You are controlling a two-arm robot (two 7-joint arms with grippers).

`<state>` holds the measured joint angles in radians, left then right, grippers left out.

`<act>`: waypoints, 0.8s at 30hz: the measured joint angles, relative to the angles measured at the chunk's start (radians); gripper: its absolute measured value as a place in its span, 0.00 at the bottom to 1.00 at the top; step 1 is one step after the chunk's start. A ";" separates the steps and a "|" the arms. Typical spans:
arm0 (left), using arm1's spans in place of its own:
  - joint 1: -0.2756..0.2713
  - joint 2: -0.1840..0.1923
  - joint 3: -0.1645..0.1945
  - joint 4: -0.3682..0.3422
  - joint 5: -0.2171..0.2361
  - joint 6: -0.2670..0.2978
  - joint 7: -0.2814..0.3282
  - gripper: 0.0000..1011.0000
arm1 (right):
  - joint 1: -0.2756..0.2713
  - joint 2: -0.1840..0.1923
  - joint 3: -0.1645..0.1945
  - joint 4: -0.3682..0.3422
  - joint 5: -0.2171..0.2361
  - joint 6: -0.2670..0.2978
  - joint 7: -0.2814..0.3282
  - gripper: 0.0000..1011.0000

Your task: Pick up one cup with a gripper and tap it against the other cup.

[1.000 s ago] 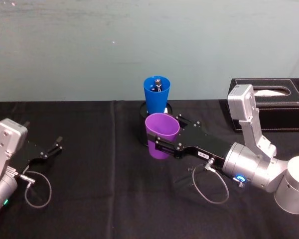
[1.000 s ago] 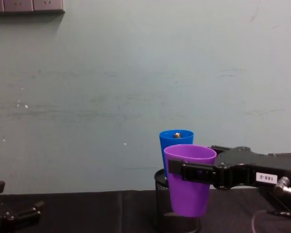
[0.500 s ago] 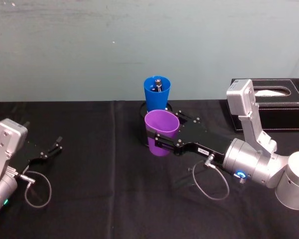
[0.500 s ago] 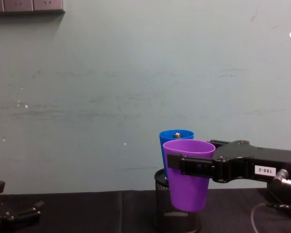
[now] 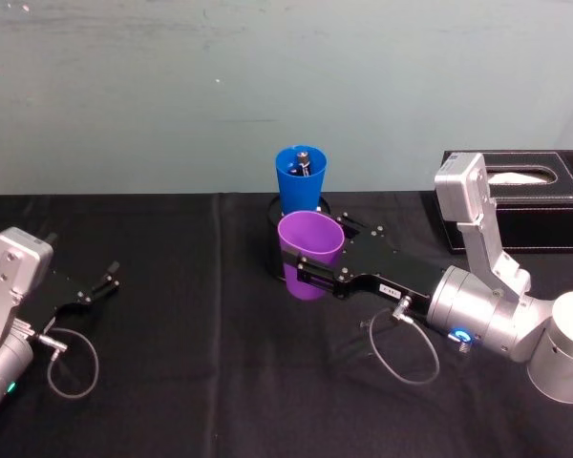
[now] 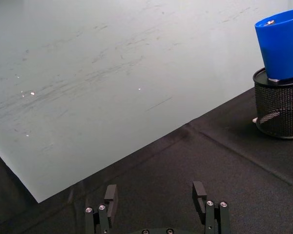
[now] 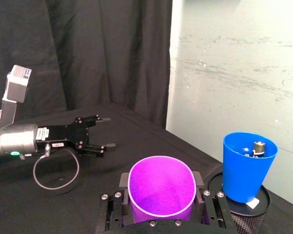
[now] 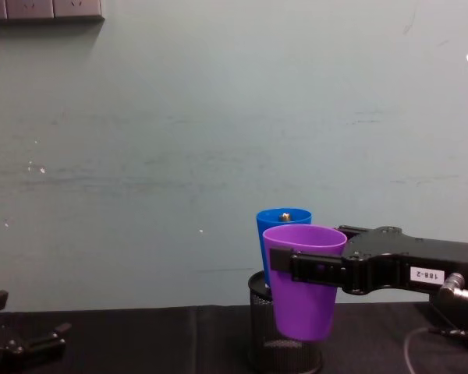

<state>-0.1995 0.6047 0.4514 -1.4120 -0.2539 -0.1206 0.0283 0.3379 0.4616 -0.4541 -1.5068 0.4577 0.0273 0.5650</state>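
My right gripper, the one with a white number label, is shut on the purple cup and holds it upright above the table. In the right wrist view one finger sits on each side of the purple cup. The blue cup stands just behind it, set on top of a black wire-mesh holder, with a small object inside. The right wrist view shows a small gap between the purple cup and the blue cup. From the chest, the purple cup overlaps the blue cup. My left gripper rests open at the far left.
A black tissue box stands at the back right, behind my right arm. A pale wall closes the table's far edge. The left gripper has bare black cloth ahead of it, up to the mesh holder. Loose cables hang by both wrists.
My right gripper has lifted the purple cup slightly and brought it a little closer to the blue cup, then nearly stopped. The left arm has not moved.
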 joint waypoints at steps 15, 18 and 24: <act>0.000 0.000 0.000 0.000 0.000 0.000 0.000 0.99 | -0.001 -0.001 0.001 0.001 -0.001 -0.001 0.000 0.73; 0.000 0.000 0.000 0.000 0.000 0.000 0.000 0.99 | -0.001 -0.001 0.001 0.001 -0.001 -0.001 0.000 0.73; 0.000 0.000 0.000 0.000 0.000 0.000 0.000 0.99 | -0.001 -0.001 0.001 0.001 -0.001 -0.001 0.000 0.73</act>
<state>-0.1995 0.6047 0.4514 -1.4120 -0.2539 -0.1206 0.0283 0.3367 0.4611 -0.4536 -1.5061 0.4565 0.0261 0.5655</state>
